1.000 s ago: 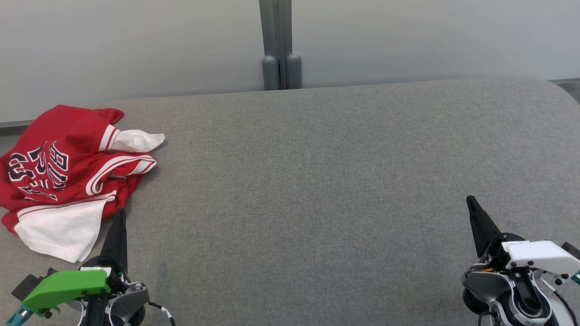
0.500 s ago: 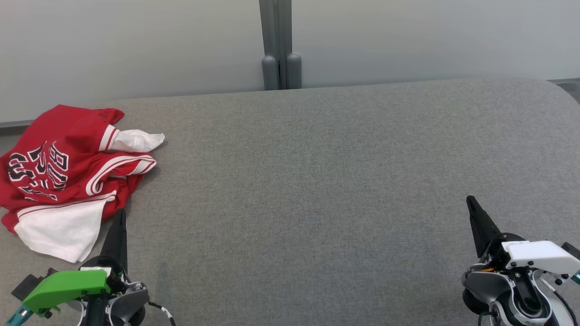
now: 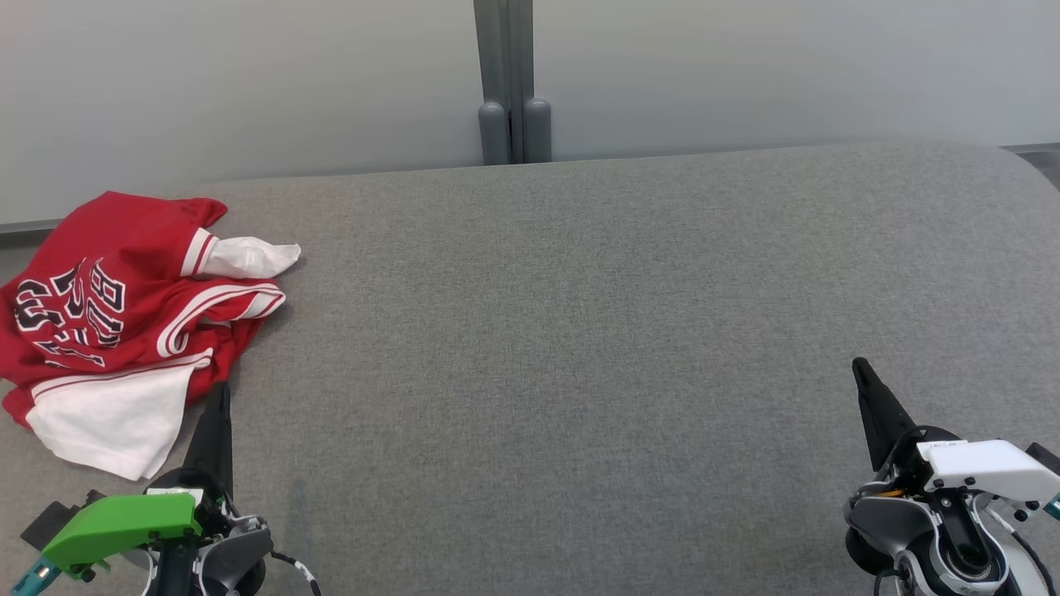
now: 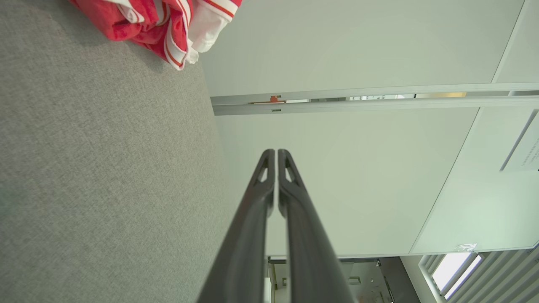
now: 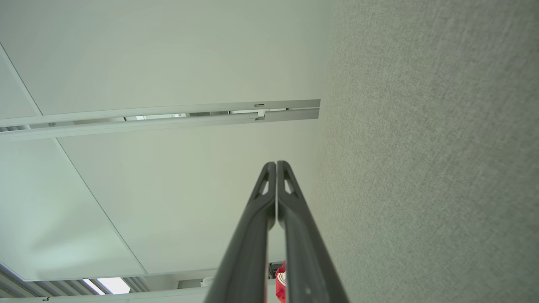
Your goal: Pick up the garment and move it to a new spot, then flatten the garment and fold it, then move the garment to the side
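The broad grey fabric-covered surface [image 3: 580, 331] spreads out before me, backed by a pale wall panel [image 3: 248, 83] with a grey upright post [image 3: 513, 83] at its middle. The crumpled red and white jersey garment [image 3: 108, 314] lies in a heap at the far left of the surface, unheld. My left gripper [image 3: 220, 393] points up just beside the jersey's near hem, fingers pressed together on nothing. My right gripper [image 3: 861, 368] rests well apart at the lower right, fingers likewise together and empty.

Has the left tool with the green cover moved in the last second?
No. The left tool keeps its place: its tip points at the same edge of the red shirt as before.
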### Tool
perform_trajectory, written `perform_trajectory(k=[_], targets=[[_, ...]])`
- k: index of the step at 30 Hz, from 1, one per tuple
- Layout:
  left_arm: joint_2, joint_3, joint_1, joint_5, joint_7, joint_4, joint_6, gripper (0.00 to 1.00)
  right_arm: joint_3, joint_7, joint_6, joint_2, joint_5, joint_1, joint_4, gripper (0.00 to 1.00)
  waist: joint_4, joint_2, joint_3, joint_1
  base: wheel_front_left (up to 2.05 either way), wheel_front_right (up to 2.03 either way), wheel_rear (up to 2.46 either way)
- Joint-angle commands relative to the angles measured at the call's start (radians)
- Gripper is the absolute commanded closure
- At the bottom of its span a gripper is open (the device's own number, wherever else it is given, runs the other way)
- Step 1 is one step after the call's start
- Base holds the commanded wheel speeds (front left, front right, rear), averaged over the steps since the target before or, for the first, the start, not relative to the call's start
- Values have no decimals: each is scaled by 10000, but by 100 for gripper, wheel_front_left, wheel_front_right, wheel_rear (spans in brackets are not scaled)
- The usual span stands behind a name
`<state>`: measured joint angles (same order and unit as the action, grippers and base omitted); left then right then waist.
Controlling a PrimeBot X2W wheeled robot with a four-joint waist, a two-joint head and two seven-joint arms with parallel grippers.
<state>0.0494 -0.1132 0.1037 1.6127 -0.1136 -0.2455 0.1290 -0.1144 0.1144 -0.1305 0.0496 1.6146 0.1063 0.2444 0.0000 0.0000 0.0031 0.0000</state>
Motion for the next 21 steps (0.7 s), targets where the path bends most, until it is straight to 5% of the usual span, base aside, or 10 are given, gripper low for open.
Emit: perform_trajectory(k=[1, 21], targets=[[16, -20, 111, 5, -38, 17, 42, 100, 0, 18, -4, 9, -35, 52, 12, 100, 0, 0, 0, 0, 0, 0, 0], [16, -20, 112, 5, -38, 17, 42, 100, 0, 18, -4, 9, -35, 52, 12, 100, 0, 0, 0, 0, 0, 0, 0]])
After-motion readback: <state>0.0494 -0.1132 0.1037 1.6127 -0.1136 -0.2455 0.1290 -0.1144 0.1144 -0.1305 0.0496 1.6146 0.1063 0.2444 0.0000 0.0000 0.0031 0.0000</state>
